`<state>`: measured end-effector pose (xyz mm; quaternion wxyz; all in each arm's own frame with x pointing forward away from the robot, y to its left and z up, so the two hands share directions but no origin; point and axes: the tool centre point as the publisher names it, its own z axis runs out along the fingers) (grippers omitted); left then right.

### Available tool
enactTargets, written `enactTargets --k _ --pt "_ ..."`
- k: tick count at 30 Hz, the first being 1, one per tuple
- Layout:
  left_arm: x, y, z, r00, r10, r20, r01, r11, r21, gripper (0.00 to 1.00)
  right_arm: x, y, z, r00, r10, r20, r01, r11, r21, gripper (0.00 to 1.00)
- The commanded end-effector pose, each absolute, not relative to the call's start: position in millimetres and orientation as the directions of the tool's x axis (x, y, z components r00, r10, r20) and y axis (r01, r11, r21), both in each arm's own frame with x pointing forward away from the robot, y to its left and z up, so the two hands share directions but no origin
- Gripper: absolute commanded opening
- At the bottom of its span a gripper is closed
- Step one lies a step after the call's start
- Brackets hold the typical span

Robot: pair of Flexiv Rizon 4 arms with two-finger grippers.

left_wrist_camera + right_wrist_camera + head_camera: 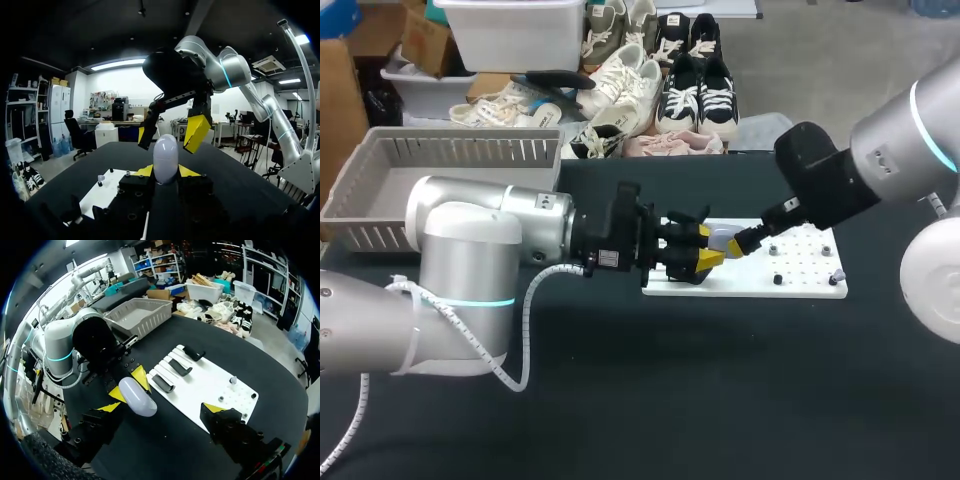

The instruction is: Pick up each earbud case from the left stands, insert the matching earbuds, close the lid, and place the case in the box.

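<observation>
Your left gripper (698, 252) is clamping the pale earbud case (720, 238) between its yellow tips, holding it over the left end of the white board (800, 285). Your right gripper (169, 134) is standing wide, its fingers straddling the case's free end without touching it. Three black stands (172, 369) are sitting on the board beside the case, and one small earbud (232, 380) at its right end. The grey box (470, 150) is lying far left.
</observation>
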<state>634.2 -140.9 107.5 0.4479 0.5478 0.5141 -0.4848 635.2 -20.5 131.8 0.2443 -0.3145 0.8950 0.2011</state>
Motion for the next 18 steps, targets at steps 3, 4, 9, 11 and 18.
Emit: enactTargets --k 3,4,9,11,18 --pt "635.2 -141.4 106.8 0.001 0.128 -0.992 0.997 -0.072 -0.008 0.0 637.7 -17.9 132.3 -0.687 -0.467 -0.557 -0.655 0.73 0.195 1.0" --pt "635.2 -141.4 106.8 0.001 0.128 -0.992 0.997 -0.072 -0.008 0.0 638.1 -17.8 132.6 -0.685 -0.469 -0.557 -0.655 0.731 0.191 1.0" --pt "635.2 -141.4 106.8 0.001 0.128 -0.992 0.997 -0.072 -0.008 0.0 639.8 -17.7 133.1 -0.686 -0.47 -0.555 -0.655 0.731 0.191 1.0" --pt "635.2 -141.4 106.8 0.001 0.128 -0.992 0.997 -0.072 -0.008 0.0 640.4 -17.5 134.0 -0.686 -0.47 -0.555 -0.655 0.731 0.191 1.0" --pt "635.2 -141.4 106.8 0.001 0.128 -0.992 0.997 -0.072 -0.008 0.0 642.7 -19.4 138.8 -0.686 -0.467 -0.558 -0.651 0.736 0.185 1.0"
